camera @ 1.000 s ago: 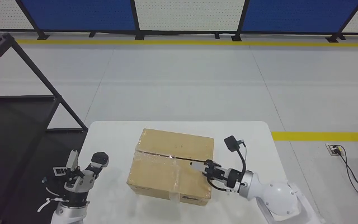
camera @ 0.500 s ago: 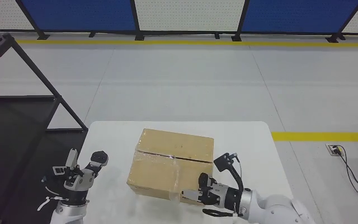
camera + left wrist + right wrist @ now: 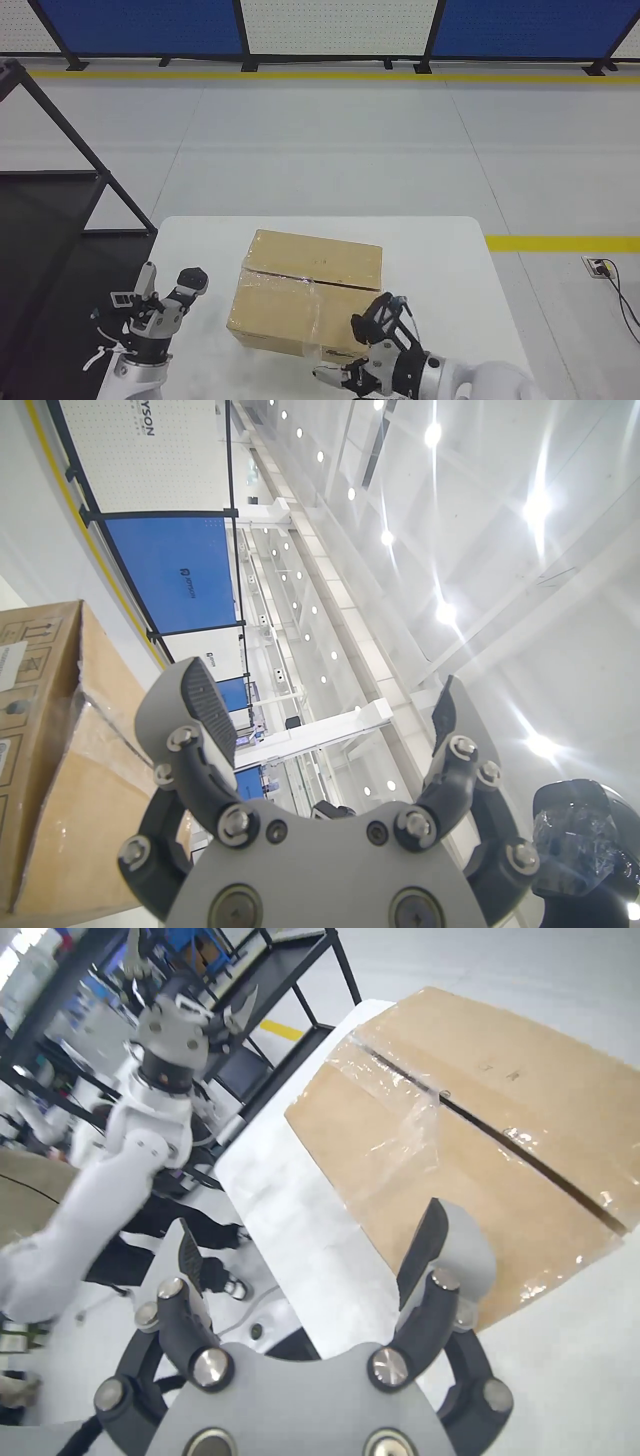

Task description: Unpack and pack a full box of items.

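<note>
Box (image 3: 305,295) sits closed near the middle of the white table (image 3: 450,250), turned slightly askew, top flaps meeting along a centre seam (image 3: 525,1163). Clear tape (image 3: 415,1128) lies wrinkled over the end of the seam nearer the left arm; along the rest a dark gap shows between the flaps. My judgement: full, so probably heavy, and far wider than either pincer spreads, so I do not plan to lift it with one arm. The cardboard walls look stiff, the flaps should flex, and the tape looks slick and thin, likely to tear rather than peel cleanly. The best hold, I think, is the free edge of a flap at the open stretch of the seam, or the puckered tape where it stands off the board; to shift the whole box I would press on both ends with the two arms. Left pincer (image 3: 325,695): fingers spread wide, nothing between them, tips pointing up toward the ceiling, off the box's left end and clear of it. Right pincer (image 3: 310,1233): fingers also spread wide and empty, hanging over the table by the near side of the box, close to its near right corner; I see no contact with the cardboard.
</note>
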